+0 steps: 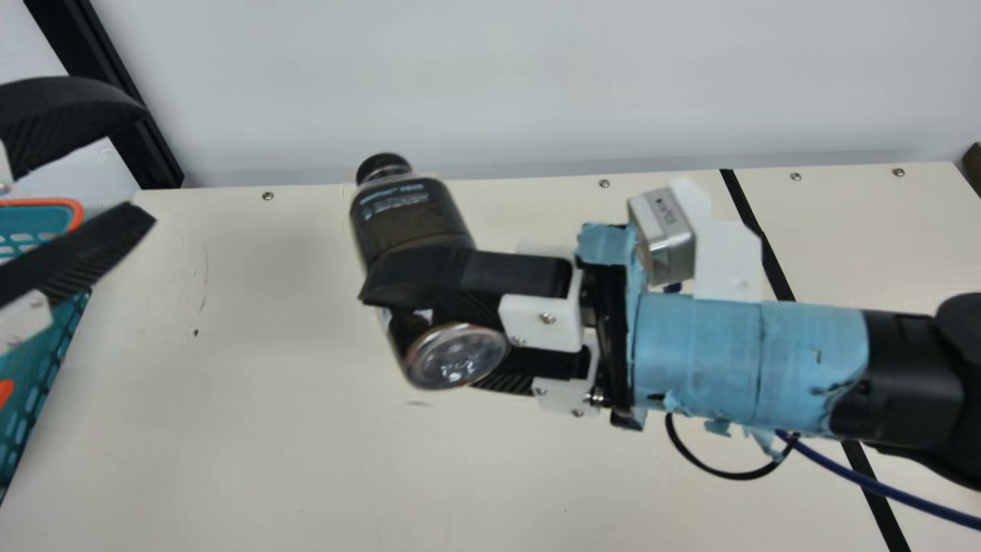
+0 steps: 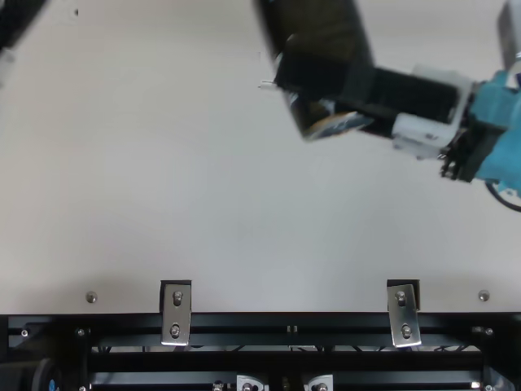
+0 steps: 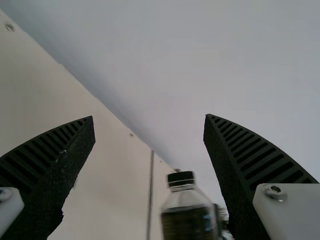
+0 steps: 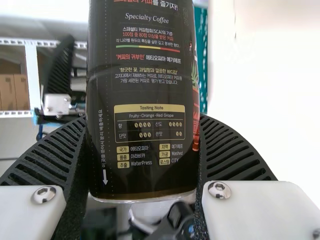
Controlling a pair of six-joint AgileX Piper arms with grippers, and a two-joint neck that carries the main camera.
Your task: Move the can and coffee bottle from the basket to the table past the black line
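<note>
Had the coffee bottle (image 1: 410,211) clamped tight in the right gripper (image 4: 142,120), crosswise between the fingers and off the table (image 1: 268,460); slanted on its long axis, cap (image 1: 383,165) aimed up toward the far wall (image 1: 536,84) and a touch left, base (image 1: 458,356) tipped nearside; hung left of the black line (image 1: 774,264), so probably needed a rightward carry; had the left gripper (image 1: 149,162) spread wide near the basket (image 1: 46,360), farther from the bottle
</note>
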